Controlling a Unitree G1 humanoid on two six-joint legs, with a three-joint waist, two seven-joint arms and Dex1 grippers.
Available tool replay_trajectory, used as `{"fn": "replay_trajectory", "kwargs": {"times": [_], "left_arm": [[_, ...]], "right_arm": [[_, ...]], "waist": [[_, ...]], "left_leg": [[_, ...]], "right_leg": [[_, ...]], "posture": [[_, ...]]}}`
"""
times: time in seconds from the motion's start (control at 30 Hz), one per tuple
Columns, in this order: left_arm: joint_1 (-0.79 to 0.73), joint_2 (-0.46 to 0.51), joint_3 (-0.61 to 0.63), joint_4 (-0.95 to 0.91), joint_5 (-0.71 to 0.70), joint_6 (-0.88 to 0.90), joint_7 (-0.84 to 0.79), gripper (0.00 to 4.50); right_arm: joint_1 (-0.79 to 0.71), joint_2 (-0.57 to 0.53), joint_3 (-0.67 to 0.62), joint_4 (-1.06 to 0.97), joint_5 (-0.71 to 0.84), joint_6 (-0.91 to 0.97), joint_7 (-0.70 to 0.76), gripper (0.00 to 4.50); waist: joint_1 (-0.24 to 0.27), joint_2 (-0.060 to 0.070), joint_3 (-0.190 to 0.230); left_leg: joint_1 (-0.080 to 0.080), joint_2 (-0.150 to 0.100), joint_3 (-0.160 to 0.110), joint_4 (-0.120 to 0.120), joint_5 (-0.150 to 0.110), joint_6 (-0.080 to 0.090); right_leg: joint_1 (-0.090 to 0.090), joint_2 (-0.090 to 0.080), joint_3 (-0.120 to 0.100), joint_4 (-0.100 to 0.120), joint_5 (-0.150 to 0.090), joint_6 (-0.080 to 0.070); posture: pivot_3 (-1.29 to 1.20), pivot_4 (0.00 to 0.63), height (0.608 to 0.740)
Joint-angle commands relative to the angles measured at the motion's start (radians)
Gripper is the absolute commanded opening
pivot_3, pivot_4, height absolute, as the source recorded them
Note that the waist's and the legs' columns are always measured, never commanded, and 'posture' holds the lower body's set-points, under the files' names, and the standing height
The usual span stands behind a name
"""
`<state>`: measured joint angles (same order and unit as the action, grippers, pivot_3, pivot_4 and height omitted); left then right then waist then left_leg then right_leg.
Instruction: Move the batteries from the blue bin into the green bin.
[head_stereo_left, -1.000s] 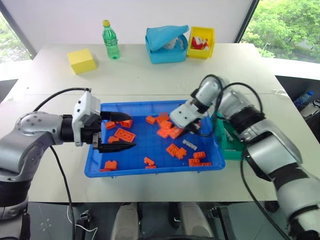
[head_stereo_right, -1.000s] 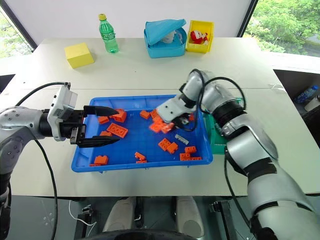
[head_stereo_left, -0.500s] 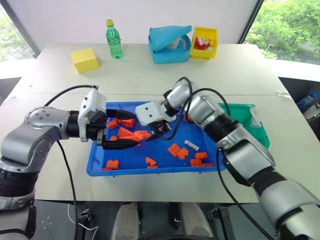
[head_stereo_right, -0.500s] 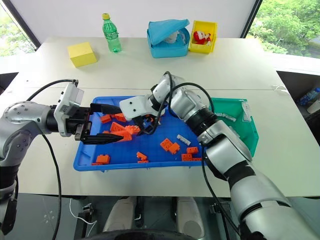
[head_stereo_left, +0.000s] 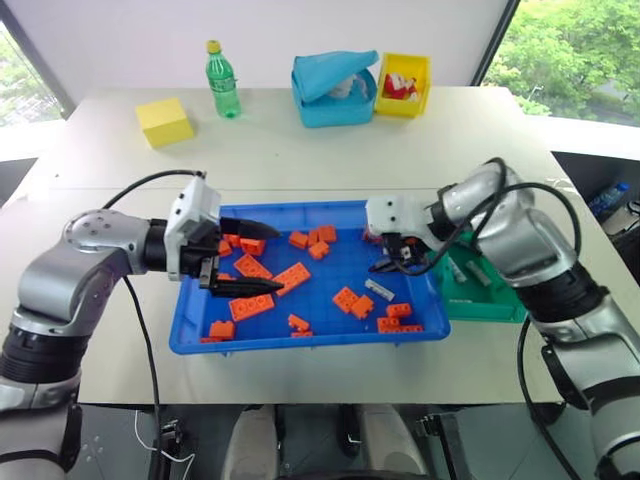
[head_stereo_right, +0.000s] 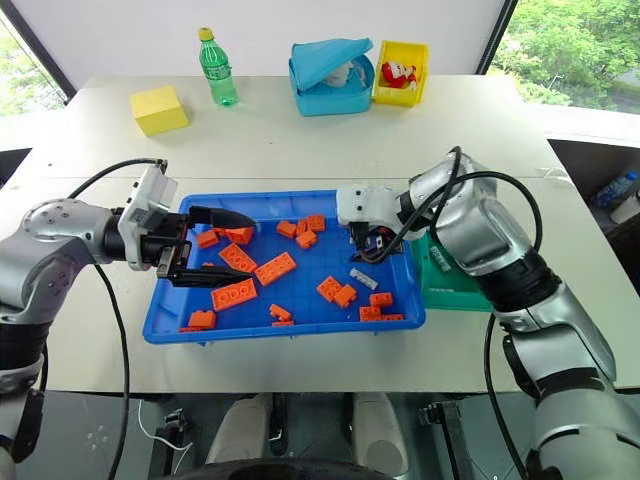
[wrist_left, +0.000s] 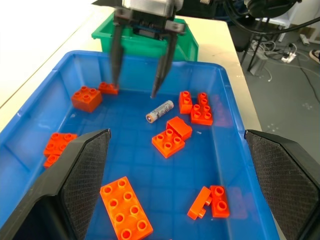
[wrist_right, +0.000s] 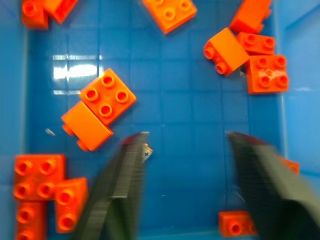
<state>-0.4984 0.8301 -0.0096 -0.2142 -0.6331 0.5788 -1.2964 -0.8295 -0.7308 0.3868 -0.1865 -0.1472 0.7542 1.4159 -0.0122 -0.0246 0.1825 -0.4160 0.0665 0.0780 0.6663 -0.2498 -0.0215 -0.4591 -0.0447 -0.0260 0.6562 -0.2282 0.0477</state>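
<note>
Right gripper (head_stereo_left: 388, 262): centre-right of the head view, over the right end of the blue bin, fingers pointing down and parted with nothing between them; the left wrist view shows its two thin fingers (wrist_left: 118, 60) apart, tips well above the bin floor.
Left gripper (head_stereo_left: 243, 258): left of centre in the head view, over the left end of the blue bin, pointing level toward the right; its two black fingers spread wide, upper one near the back wall, lower one over the bricks, gripping nothing.
Battery (head_stereo_left: 379, 290): one small grey cylinder lying on the bin floor, lower right of the blue bin, below the right gripper's tips and clear of them; in the left wrist view (wrist_left: 159, 111) it lies between the right gripper and a pair of orange bricks.
Blue bin (head_stereo_left: 300, 342): wide shallow tray in the middle of the frame, on the table.
Orange bricks (head_stereo_left: 292, 277): scattered across the bin floor, a cluster by the left gripper, a few near the back wall, several near the battery.
Green bin (head_stereo_left: 475, 295): right of the blue bin, touching or just beside its right wall, partly behind the right arm; slim pale things lie inside, too small to tell.
Table (head_stereo_left: 280, 150): pale; along the upper part of the frame stand a yellow block (head_stereo_left: 164, 122), a green bottle (head_stereo_left: 221, 80), a light-blue box (head_stereo_left: 334, 88) and a yellow bin (head_stereo_left: 403, 84).
</note>
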Motion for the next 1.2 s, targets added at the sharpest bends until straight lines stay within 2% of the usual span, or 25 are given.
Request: {"fn": "replay_trajectory", "kwargs": {"times": [0.03,0.2,0.57,0.87,0.9,0.93,0.97,1.0,1.2], "left_arm": [[-0.044,-0.009,-0.011,0.02,0.011,-0.022,-0.021,4.5],[-0.078,-0.029,-0.03,0.049,0.026,-0.031,-0.039,4.5],[-0.065,-0.035,-0.031,0.051,0.04,-0.047,-0.05,4.5],[-0.062,-0.034,-0.026,0.046,0.042,-0.051,-0.04,4.5],[-0.062,-0.034,-0.025,0.045,0.042,-0.051,-0.039,4.5],[-0.061,-0.034,-0.024,0.044,0.042,-0.05,-0.038,4.5],[-0.06,-0.033,-0.023,0.042,0.041,-0.049,-0.037,4.5],[-0.059,-0.031,-0.022,0.041,0.04,-0.048,-0.036,4.5],[-0.059,-0.025,-0.018,0.047,0.037,-0.048,-0.038,4.5]], "right_arm": [[0.027,-0.019,-0.03,-0.104,0.044,0.145,-0.035,1.43],[0.09,-0.05,-0.014,-0.171,0.074,0.216,-0.098,1.43],[0.212,-0.105,0.002,-0.185,0.133,0.234,-0.203,1.43],[0.198,-0.039,0.096,-0.044,0.106,0.122,-0.275,1.43],[0.195,-0.034,0.102,-0.027,0.101,0.104,-0.28,0.9],[0.191,-0.031,0.107,-0.017,0.096,0.089,-0.283,0.66],[0.184,-0.027,0.104,-0.013,0.098,0.086,-0.283,0.17],[0.176,-0.024,0.099,-0.015,0.103,0.091,-0.281,0.03],[0.151,-0.038,0.079,-0.058,0.142,0.14,-0.264,0.03]], "waist": [[0.002,0.0,0.0],[0.002,0.0,0.0],[0.0,0.0,0.0],[-0.003,-0.007,-0.004],[-0.003,-0.007,-0.004],[-0.003,-0.007,-0.004],[-0.002,-0.007,-0.004],[-0.002,-0.007,-0.004],[0.0,-0.007,-0.004]], "left_leg": [[0.0,0.0,0.0,0.0,0.0,0.0],[-0.001,0.0,0.0,0.0,0.0,0.0],[-0.001,0.0,-0.001,0.0,0.0,0.0],[0.003,0.0,-0.001,0.0,0.0,0.0],[0.005,0.0,-0.001,0.0,0.0,0.0],[0.008,0.0,-0.001,-0.001,0.0,0.001],[0.01,0.0,-0.002,-0.001,0.0,0.001],[0.01,0.0,-0.002,-0.001,-0.001,0.001],[0.01,0.0,-0.002,-0.001,-0.001,0.001]], "right_leg": [[0.0,0.0,0.0,0.0,0.0,0.0],[0.0,0.0,0.0,-0.001,0.0,0.0],[0.0,0.0,0.0,-0.001,0.0,0.0],[0.005,0.0,0.0,-0.002,0.0,0.0],[0.007,0.001,0.0,-0.003,0.0,0.0],[0.01,0.001,-0.001,-0.004,0.0,0.0],[0.013,0.001,-0.001,-0.005,-0.002,-0.002],[0.014,0.0,-0.002,-0.006,-0.002,-0.003],[0.015,0.0,-0.002,-0.007,-0.002,-0.002]], "posture": [[0.0,0.15,0.736],[0.0,0.15,0.736],[0.0,0.15,0.736],[0.0,0.15,0.736],[0.0,0.15,0.736],[0.0,0.15,0.736],[0.0,0.15,0.736],[0.0,0.15,0.736],[0.0,0.15,0.736]]}}
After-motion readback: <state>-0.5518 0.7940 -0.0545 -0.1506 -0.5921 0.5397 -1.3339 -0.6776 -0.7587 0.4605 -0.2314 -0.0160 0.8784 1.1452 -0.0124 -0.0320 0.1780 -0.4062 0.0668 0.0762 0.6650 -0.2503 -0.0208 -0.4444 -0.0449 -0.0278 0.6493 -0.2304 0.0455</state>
